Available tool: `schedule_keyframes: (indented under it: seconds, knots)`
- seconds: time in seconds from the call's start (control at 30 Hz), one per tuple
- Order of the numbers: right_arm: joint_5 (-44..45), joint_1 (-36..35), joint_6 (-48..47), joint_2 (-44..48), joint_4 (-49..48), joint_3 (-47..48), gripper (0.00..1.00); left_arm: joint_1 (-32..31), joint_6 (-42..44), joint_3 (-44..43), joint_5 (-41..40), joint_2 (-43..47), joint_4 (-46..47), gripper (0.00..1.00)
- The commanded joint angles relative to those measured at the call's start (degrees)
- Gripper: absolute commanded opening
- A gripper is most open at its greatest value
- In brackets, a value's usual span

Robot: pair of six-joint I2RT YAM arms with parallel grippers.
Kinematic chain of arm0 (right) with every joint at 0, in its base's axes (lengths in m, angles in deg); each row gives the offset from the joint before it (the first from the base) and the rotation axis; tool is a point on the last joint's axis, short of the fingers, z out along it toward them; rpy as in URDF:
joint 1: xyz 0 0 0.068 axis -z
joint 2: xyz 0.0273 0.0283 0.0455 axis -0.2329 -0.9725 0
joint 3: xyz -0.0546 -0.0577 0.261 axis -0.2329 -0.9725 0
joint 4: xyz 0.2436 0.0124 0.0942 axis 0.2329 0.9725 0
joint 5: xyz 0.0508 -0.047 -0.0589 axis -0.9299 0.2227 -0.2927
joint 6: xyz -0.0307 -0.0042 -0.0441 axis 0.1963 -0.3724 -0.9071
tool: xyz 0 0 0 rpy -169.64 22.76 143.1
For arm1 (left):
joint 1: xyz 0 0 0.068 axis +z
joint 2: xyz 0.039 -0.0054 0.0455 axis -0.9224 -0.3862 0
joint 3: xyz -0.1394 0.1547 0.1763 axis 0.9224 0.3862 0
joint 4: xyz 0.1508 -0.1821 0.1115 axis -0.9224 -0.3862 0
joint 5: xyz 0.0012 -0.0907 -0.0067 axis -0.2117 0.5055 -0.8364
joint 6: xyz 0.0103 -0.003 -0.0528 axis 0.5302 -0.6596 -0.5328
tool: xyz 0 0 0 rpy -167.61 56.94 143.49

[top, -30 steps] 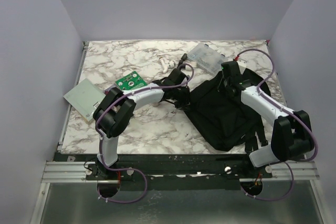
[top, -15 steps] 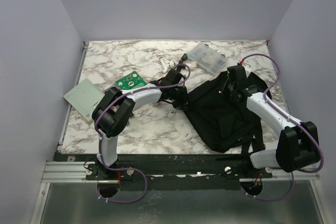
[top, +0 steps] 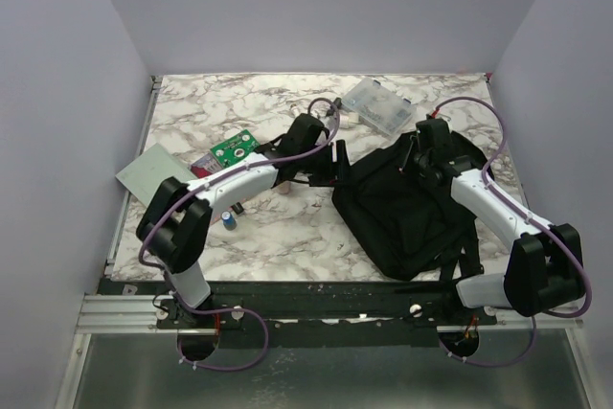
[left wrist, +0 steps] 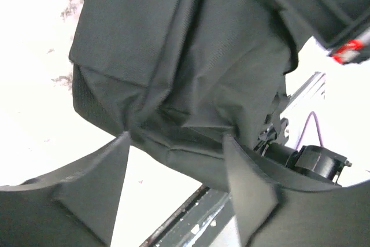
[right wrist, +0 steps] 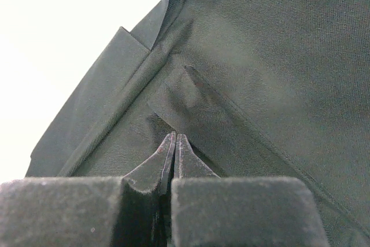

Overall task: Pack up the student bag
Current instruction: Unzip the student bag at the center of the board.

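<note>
Left end effector (left wrist: 176,140) released, facing student bag (left wrist: 173,56) edge; right end effector (right wrist: 174,138) clenched against fabric.

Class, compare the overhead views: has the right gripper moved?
Barely. The right gripper is still at the student bag, in nearly the same place.

Top external: fixed high behind the arm bases (top: 196,299), tilted down and forward. It is wide and far and takes in the whole table (top: 259,102).

Left wrist: sits behind the left gripper (left wrist: 176,137) and looks out past it, very near. The student bag (left wrist: 173,56) fills most of the frame, with the near-edge rail (left wrist: 191,224) at the bottom.

Right wrist: sits behind the right gripper (right wrist: 174,137), nearer still, almost all bag fabric.

Shared: the bag is in all three views. The rail is in the top and left wrist views.
</note>
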Motion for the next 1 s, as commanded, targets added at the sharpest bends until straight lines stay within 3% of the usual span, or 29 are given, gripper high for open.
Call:
schedule_keyframes:
  seconds: [0.0, 0.07, 0.2, 0.33, 0.6, 0.97]
  knots:
    - [-4.09, 0.14, -1.08, 0.81, -0.59, 0.74, 0.01, -0.82, 5.34, 0.25, -7.52, 7.42, 0.69, 0.8]
    - [-4.89, 0.14, -0.93, 0.85, -0.65, 0.58, 0.0, -0.97, 7.11, -2.25, -6.52, 6.89, 0.28, 0.98]
    - [-5.83, 0.14, -0.5, 1.58, -1.45, -0.13, 0.01, -1.16, 7.58, -11.23, 1.86, 0.28, -0.71, 0.99]
    - [-6.27, 0.15, -0.49, 1.95, -1.42, 0.08, 0.01, -1.25, 7.26, -19.15, 4.31, -8.34, -1.89, 0.99]
    - [-7.39, 0.23, -0.57, 2.95, -1.28, 0.74, 0.01, -1.39, 6.01, -29.61, 12.31, -21.46, -3.36, 0.89]
    - [-10.25, 0.22, 0.99, 1.69, -2.01, 1.0, 0.01, -2.05, 6.84, -31.78, 16.83, -26.39, -2.9, 0.65]
